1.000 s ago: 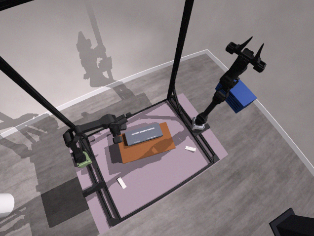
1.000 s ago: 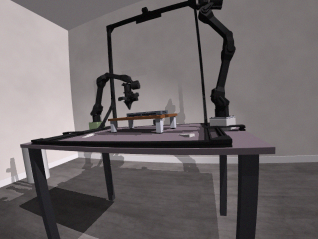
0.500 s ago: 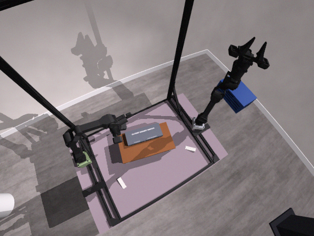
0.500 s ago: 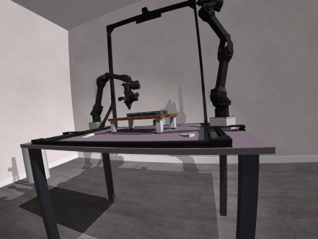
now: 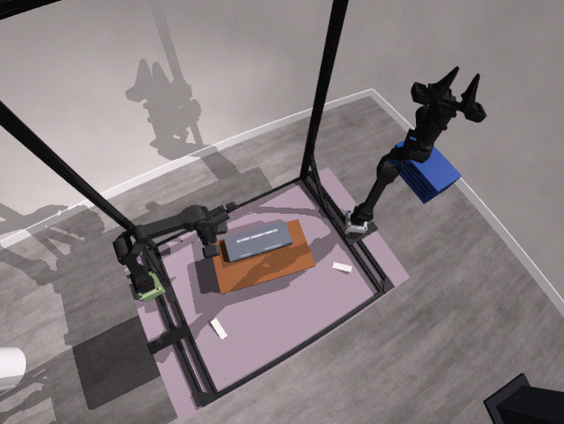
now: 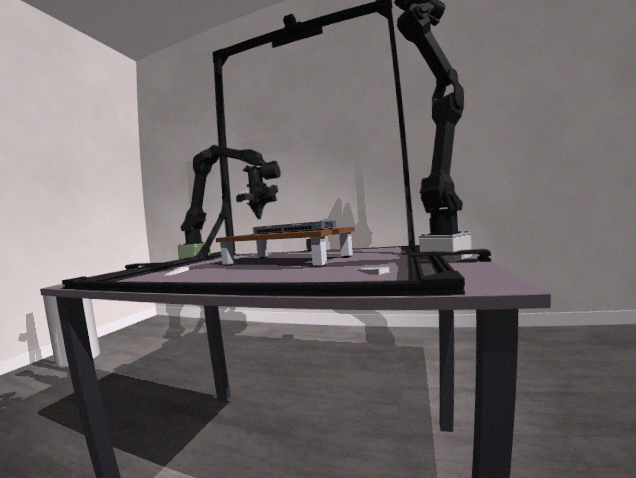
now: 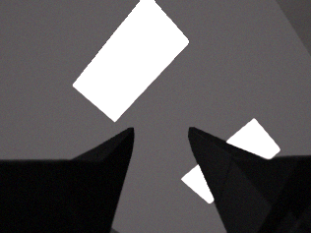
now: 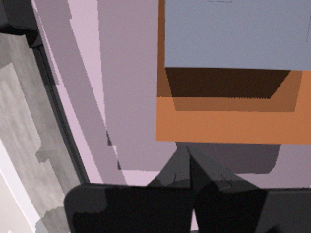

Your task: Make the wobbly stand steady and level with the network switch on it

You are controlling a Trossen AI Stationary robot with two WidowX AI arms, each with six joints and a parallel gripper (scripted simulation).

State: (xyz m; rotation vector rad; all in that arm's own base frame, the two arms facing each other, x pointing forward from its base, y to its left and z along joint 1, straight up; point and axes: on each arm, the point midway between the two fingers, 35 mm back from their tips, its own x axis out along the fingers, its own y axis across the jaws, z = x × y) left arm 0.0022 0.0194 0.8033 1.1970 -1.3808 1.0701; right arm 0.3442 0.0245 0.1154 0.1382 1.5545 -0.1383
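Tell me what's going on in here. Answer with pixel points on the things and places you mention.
Neither arm is handling anything at this moment. The network switch (image 5: 258, 241) (image 6: 293, 227) (image 8: 241, 33) sits on the orange-topped stand (image 5: 303, 248) (image 6: 287, 236) (image 8: 221, 128). The right gripper (image 5: 213, 232) (image 6: 258, 216) (image 8: 185, 152) is shut and empty, above one end of the stand. The left gripper (image 5: 467, 71) (image 7: 161, 132) is open and empty, raised high away from the stand. Two white wedges (image 5: 217, 328) (image 5: 341, 267) (image 6: 176, 270) (image 6: 377, 270) lie on the table, neither under a leg.
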